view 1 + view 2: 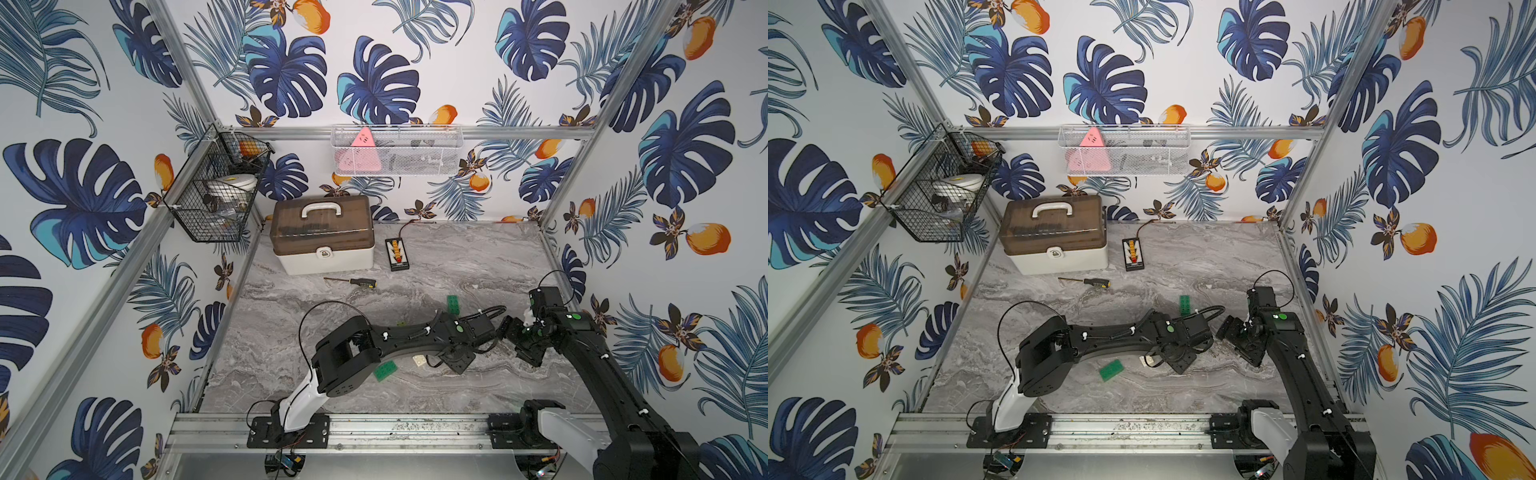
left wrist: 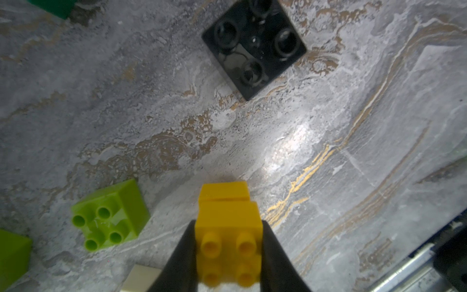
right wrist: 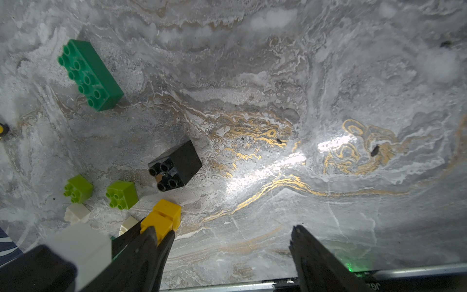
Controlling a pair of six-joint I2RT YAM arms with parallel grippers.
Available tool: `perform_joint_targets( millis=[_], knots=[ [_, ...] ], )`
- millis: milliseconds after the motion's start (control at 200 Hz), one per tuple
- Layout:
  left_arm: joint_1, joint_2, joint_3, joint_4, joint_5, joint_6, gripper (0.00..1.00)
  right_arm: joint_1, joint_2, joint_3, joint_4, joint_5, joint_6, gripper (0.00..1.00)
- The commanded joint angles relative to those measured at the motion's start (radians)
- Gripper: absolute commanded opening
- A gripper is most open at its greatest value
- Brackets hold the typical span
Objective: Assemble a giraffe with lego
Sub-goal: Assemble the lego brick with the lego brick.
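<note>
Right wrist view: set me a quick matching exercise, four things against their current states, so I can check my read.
Things:
1 yellow bricks
2 black brick
3 dark green brick
4 right gripper

States:
a open, nothing between
b clamped in the left gripper
c loose on the table, close to the yellow
d loose, longest piece, farther away

Pairs: 1-b, 2-c, 3-d, 4-a
</note>
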State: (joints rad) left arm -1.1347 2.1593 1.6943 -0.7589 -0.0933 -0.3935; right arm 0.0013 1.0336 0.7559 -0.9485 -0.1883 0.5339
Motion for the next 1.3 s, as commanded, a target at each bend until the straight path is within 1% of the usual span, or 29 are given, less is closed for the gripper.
perform_joint_targets(
  millis=[0,270,525,685,836,951,1071,1176,1296],
  knots=[
    [0.003,0.023,-0.004,-0.039,-0.010,0.003,0.27,-0.001,-0.004,0.002,-0.015,0.005,-0.002,0.86],
    [0.003,0.019,-0.031,-0.055,0.009,-0.027,0.27,-0.001,-0.008,0.022,-0.028,0.018,0.001,0.86],
    [0.011,0.028,-0.034,-0.065,0.030,-0.057,0.26,-0.001,-0.020,0.118,-0.071,0.060,-0.017,0.85],
    [0.013,0.043,-0.034,-0.066,0.048,-0.061,0.26,-0.001,-0.033,0.148,-0.089,0.077,-0.027,0.85],
    [0.020,0.059,-0.029,-0.119,0.023,-0.067,0.26,-0.001,-0.040,0.146,-0.086,0.075,-0.033,0.85],
    [0.049,0.020,-0.095,-0.140,-0.011,-0.104,0.26,-0.001,-0.039,0.133,-0.070,0.064,-0.031,0.85],
    [0.079,-0.026,-0.175,-0.131,-0.023,-0.143,0.26,0.001,-0.029,0.123,-0.050,0.055,-0.034,0.85],
    [0.094,-0.049,-0.208,-0.117,-0.032,-0.178,0.28,0.009,-0.006,0.115,-0.042,0.074,-0.057,0.84],
    [0.098,-0.052,-0.214,-0.104,-0.043,-0.197,0.29,0.017,0.014,0.120,-0.050,0.078,-0.066,0.84]
  ],
)
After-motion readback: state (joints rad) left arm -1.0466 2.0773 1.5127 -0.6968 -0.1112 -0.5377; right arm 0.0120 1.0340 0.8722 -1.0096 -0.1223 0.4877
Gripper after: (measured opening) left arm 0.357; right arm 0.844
